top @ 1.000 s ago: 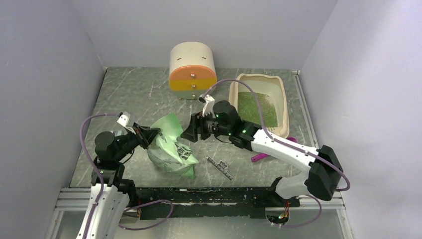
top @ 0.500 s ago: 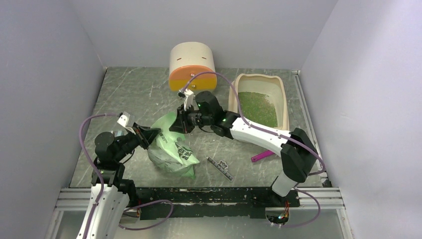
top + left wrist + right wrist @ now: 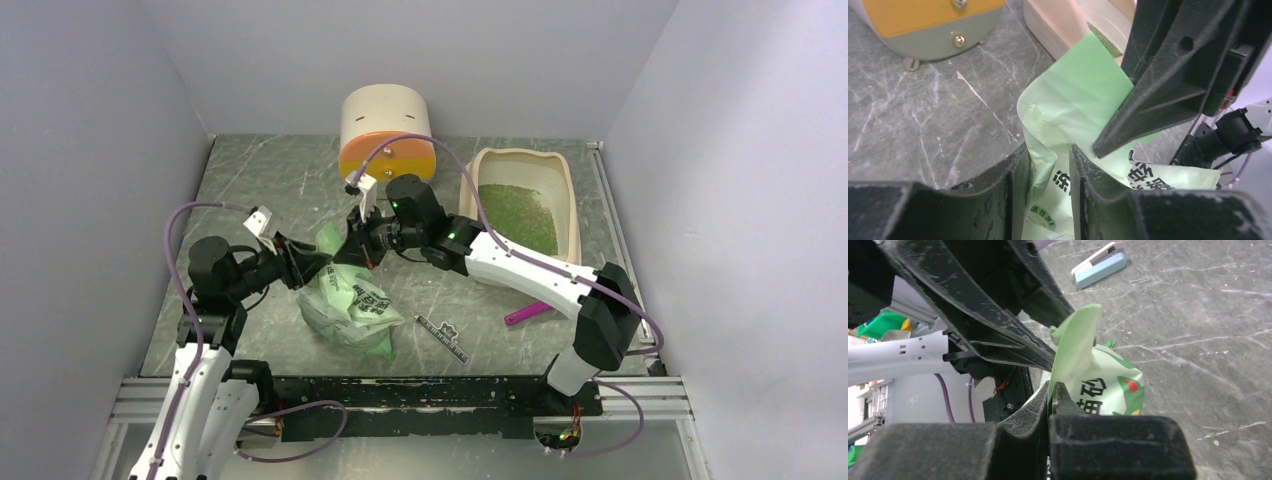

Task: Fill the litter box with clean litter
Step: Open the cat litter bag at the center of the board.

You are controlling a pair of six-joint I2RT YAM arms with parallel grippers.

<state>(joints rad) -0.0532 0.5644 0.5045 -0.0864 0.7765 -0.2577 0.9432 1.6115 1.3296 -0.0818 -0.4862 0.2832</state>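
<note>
Lengthwise, litter box [image 3: 573,212] runs near-to-far; right tool [image 3: 1052,388] pinches bag [image 3: 1075,345]; left tool [image 3: 1048,150] parted, seemingly loose.

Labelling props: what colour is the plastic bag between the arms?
The bag is light green with dark printed characters, clearest in the left wrist view.

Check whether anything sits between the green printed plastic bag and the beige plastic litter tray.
Nothing loose lies between the green printed plastic bag and the beige plastic litter box; only the right arm's own forearm crosses that gap. The round beige-and-orange drawer unit and magenta plastic scoop sit off that line.
</note>
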